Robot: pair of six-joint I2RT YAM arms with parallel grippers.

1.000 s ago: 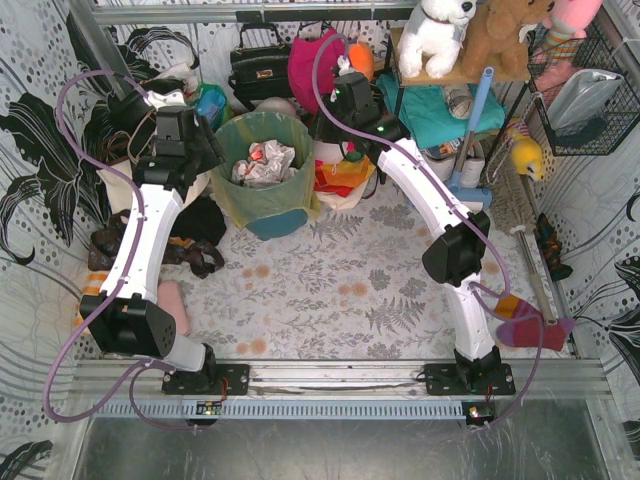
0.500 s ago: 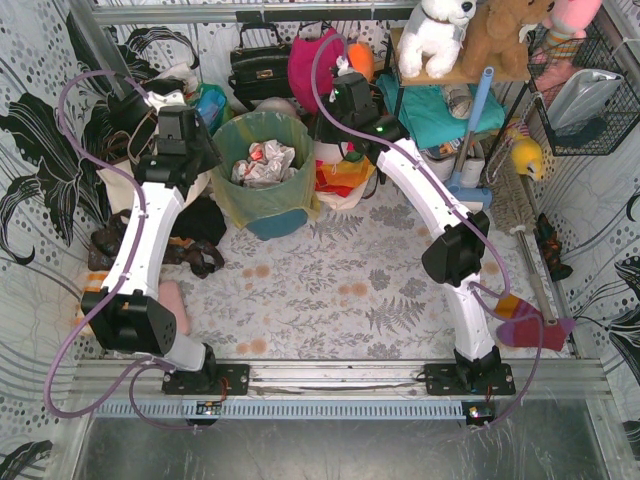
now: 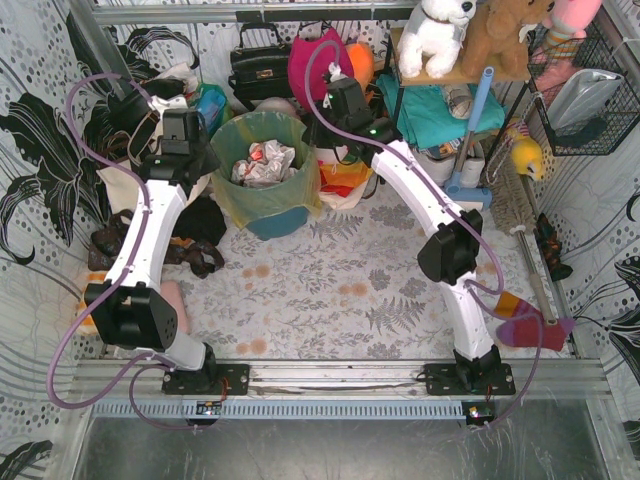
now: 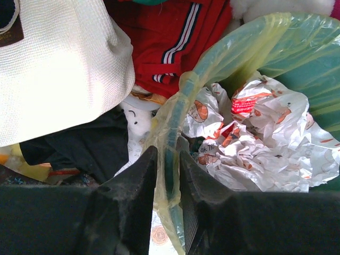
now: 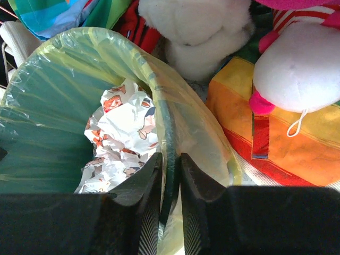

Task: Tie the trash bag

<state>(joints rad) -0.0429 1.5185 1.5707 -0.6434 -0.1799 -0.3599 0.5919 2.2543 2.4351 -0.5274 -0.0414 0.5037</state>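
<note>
The trash bag (image 3: 238,198) lines the teal bin (image 3: 283,222) at the table's far side, folded over its rim. The right gripper (image 5: 170,158) pinches the bagged right rim. The left gripper (image 4: 168,154) straddles the left rim, and I cannot tell whether it is clamped. A canvas tote (image 4: 58,69) and a plush toy (image 5: 297,69) crowd the sides, and bare floral mat (image 3: 330,290) stretches in front.

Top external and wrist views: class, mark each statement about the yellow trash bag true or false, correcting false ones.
1. The thin translucent yellow plastic trash bag lines the round teal bin. True.
2. The bag is empty. False: crumpled white printed paper lies inside.
3. The left claw straddles the bagged rim. True.
4. The right claw hangs clear of the bin. False: it straddles the rim too.
5. The bag is knotted shut. False: its mouth gapes open.
</note>
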